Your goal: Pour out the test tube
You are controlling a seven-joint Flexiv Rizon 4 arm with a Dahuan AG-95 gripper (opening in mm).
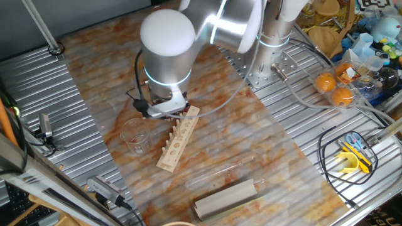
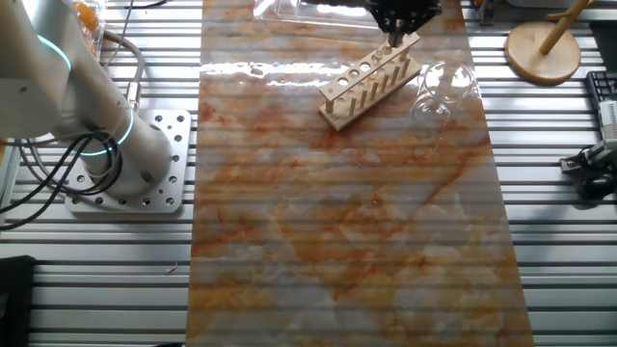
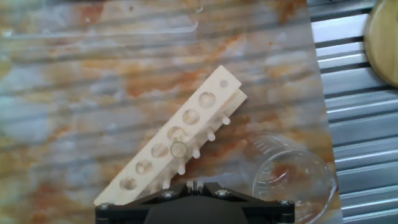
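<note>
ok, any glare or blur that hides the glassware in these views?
One fixed view: beaker faint but readable, arm blocks the tool. Other fixed view: bright glare streak on the mat, beaker washed out. Hand view: sharp on the wooden rack, test tube seen only as a rim.

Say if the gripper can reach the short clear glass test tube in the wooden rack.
Probably yes: the gripper hangs just above the test tube, nothing between; the clear glass beaker stands aside.

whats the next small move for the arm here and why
Probably open the shut fingers first. In the hand view the short clear glass test tube stands in the pale wooden rack, its round mouth just ahead of the black tool. The squat clear glass beaker waits beside the rack, and nothing looks gripped yet.
</note>
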